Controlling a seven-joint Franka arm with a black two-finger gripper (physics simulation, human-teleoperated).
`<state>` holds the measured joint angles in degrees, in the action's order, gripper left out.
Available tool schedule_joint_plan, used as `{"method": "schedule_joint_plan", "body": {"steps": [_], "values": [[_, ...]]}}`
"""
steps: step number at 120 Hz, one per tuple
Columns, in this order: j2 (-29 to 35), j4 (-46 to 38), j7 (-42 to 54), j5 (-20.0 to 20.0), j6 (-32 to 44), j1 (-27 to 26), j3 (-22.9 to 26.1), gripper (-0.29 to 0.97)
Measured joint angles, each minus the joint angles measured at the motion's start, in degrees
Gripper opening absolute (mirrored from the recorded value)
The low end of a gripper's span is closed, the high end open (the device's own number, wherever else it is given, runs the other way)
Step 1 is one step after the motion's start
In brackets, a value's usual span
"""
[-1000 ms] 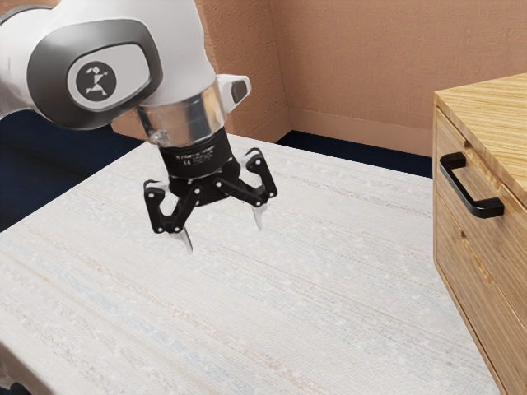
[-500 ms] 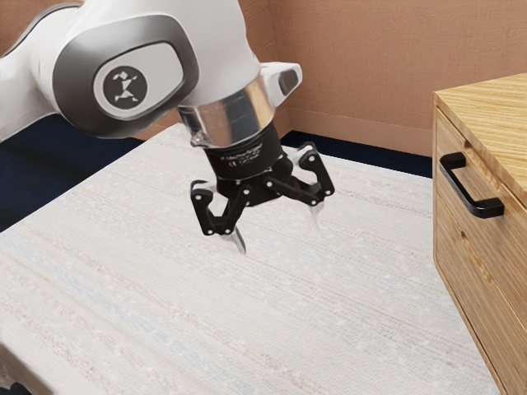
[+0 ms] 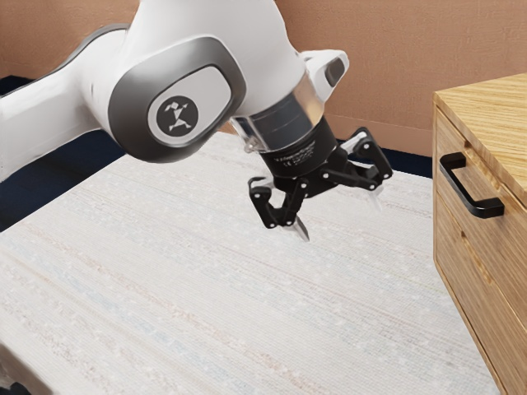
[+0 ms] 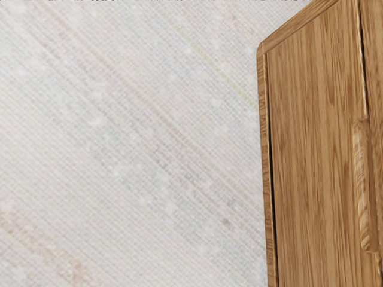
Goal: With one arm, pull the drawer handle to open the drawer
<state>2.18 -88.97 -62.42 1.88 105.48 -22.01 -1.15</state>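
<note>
Above the table: the black two-finger gripper (image 3: 341, 220) hangs in the air over the pale, woven-textured tabletop (image 3: 165, 280). It touches nothing and is tilted so its fingers point down and toward the exterior view's right.
Gripper fingers: spread wide, with nothing between them.
Arm: the white-and-grey robot arm (image 3: 181, 99) comes in from the exterior view's left, with its wrist bent toward the cabinet.
Cabinet: a light oak-grained wooden cabinet (image 3: 494, 103) stands on the tabletop at the exterior view's right edge.
Drawer: the top wooden drawer front (image 3: 457, 218) sits flush with the cabinet's face, shut.
Handle: a black bar-shaped drawer handle (image 3: 469, 188) is fixed to the top wooden drawer front and stands off it. It is well apart from the gripper, to its right in the exterior view, at about the same height.
Wrist view: an oak panel of the cabinet (image 4: 311, 155) lies beside the tabletop (image 4: 119, 149). I cannot tell which face of the cabinet it is.
Surroundings: a terracotta wall (image 3: 395, 49) rises behind the table, and a dark blue floor (image 3: 49, 164) lies below it.
</note>
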Motion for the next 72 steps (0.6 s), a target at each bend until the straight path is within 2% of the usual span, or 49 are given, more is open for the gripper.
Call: {"method": "schedule_joint_plan", "body": {"steps": [35,72], "values": [[-2.6,1.0,0.3,-0.1,8.3,-1.2,0.1,0.68],[-7.6,7.3,0.5,-0.1,11.3,-2.2,-0.1,0.68]]}}
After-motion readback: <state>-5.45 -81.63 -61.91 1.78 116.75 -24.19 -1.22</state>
